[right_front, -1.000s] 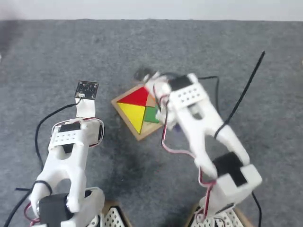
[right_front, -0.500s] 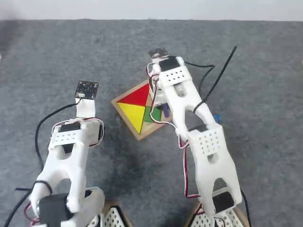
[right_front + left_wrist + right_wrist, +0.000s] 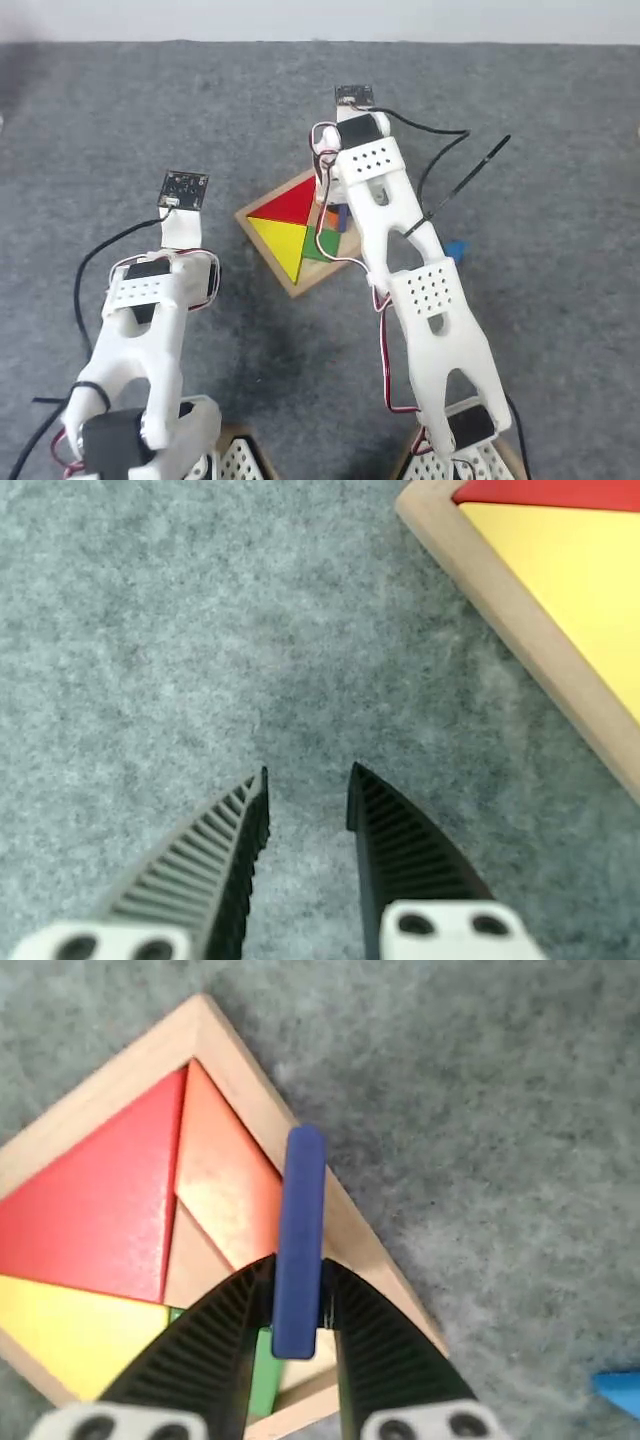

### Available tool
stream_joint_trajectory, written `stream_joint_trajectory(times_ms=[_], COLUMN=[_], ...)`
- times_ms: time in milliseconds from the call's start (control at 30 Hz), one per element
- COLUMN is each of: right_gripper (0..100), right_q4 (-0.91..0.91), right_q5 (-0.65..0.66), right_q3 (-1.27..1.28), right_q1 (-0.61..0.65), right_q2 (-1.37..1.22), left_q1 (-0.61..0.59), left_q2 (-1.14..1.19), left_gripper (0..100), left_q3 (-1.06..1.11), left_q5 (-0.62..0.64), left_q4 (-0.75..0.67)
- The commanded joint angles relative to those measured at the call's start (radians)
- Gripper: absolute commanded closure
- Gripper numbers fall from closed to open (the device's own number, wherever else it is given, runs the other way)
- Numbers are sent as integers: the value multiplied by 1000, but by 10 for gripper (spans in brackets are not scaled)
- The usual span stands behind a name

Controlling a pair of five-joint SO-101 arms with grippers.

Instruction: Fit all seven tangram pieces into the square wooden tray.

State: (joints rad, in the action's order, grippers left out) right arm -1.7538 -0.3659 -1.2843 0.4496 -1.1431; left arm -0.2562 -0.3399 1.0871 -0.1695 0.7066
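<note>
Two white arms work at a grey, felt-like table (image 3: 120, 120): the left arm (image 3: 140, 330) and the right arm (image 3: 400, 250). Between them the square wooden tray (image 3: 265, 255) lies turned corner-on, its rim pale wood. In it a large red triangle (image 3: 288, 203) and a large yellow triangle (image 3: 282, 240) meet edge to edge, with an orange parallelogram (image 3: 225, 1185) and a green piece (image 3: 318, 243) beside them. The right claw (image 3: 298, 1270) pinches a dark blue piece (image 3: 300, 1240) on edge, above the orange parallelogram and the tray's rim. The left claw (image 3: 306, 780), slightly spread and holding nothing, hangs over bare table near the tray. A light blue piece (image 3: 455, 250) lies on the table beside the right arm, apart from the tray.
</note>
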Motion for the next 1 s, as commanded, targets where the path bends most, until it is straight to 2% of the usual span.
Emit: stream_joint_trajectory(times_ms=[0,267,533,667,733,967], right_gripper=[991,991,989,987,959,754], right_q4=[-39,-42,-41,-41,-41,-41], right_q5=[-57,-69,-63,-14,0,2], right_q3=[-2,2,133,149,149,147], right_q1=[22,122,104,79,73,68], right_q2=[25,68,70,74,74,76], left_q1=[6,6,6,6,6,6], left_q2=[-8,-8,-8,-8,-8,-8], left_gripper=[876,876,876,876,876,876], left_q3=[-4,-4,-4,-4,-4,-4], left_q5=[-11,-11,-11,-11,-11,-11], left_q4=[-14,-15,-15,-15,-15,-15])
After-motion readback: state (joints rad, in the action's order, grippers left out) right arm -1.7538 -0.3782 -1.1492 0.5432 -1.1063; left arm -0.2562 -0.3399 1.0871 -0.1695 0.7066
